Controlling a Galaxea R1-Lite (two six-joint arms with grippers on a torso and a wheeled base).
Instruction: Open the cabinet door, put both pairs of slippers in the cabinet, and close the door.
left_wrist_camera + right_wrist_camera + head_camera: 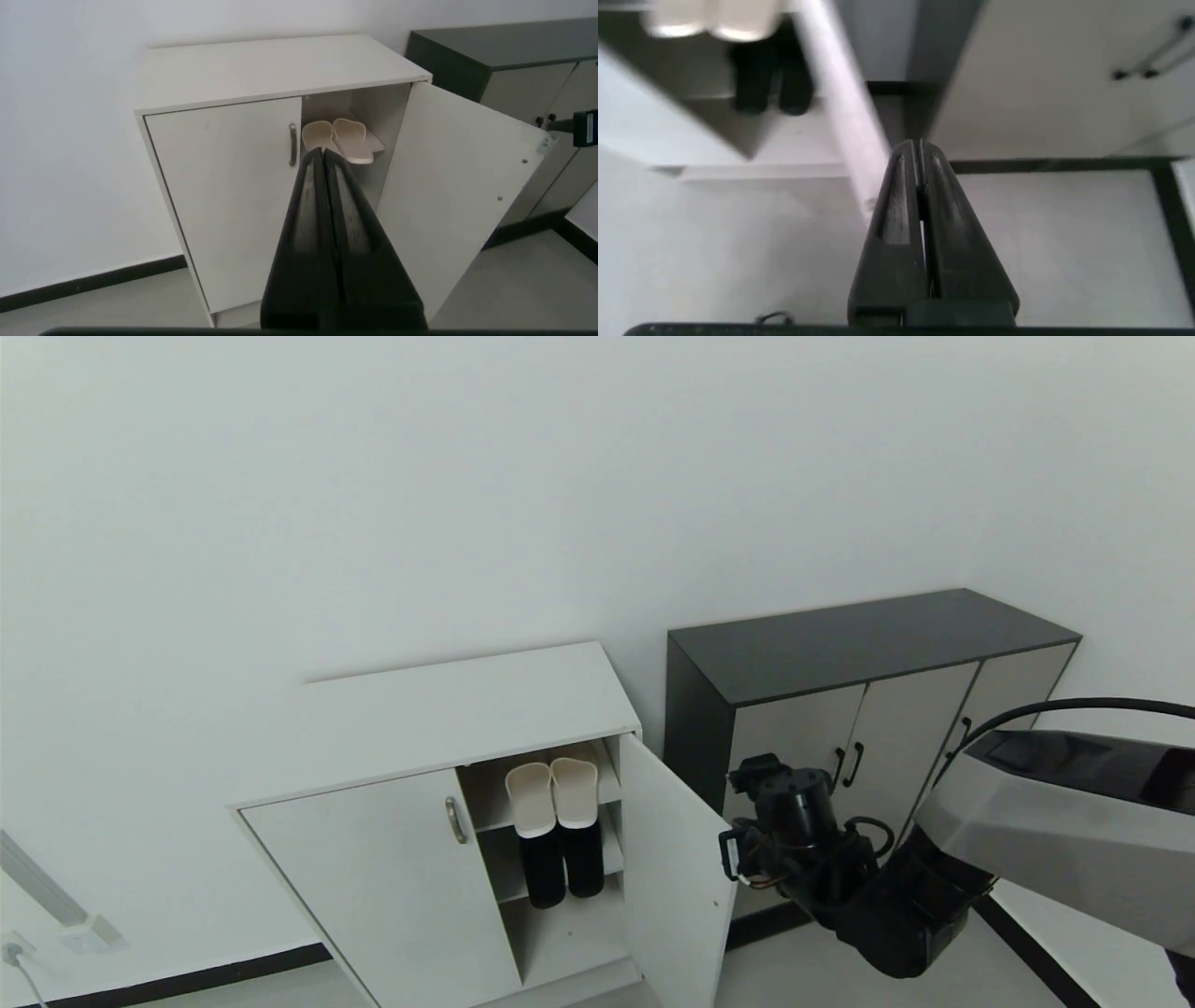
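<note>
Inside cabinet [467, 700], cream slippers [553, 795] shelved above black slippers [560, 870]; door [677, 868] open, so I've only closing left; right gripper [920, 149] near its edge (perhaps touching), left gripper [323, 154] well off; both jaws pressed together.

To your right, a dark cabinet [868, 649] stands against the white wall [467, 476]. Its light grey doors [794, 737] are closed. You can see two black handles [856, 763] upright, side by side, where two doors meet, and a third handle [962, 733] farther right. A black skirting strip [187, 977] runs along the foot of the wall, above the pale floor [775, 971]. Low on your far left, a white cable duct [42, 887] slants down the wall to a small box [89, 933]. A socket [11, 950] with a plugged-in cable [28, 985] sits just below it.
</note>
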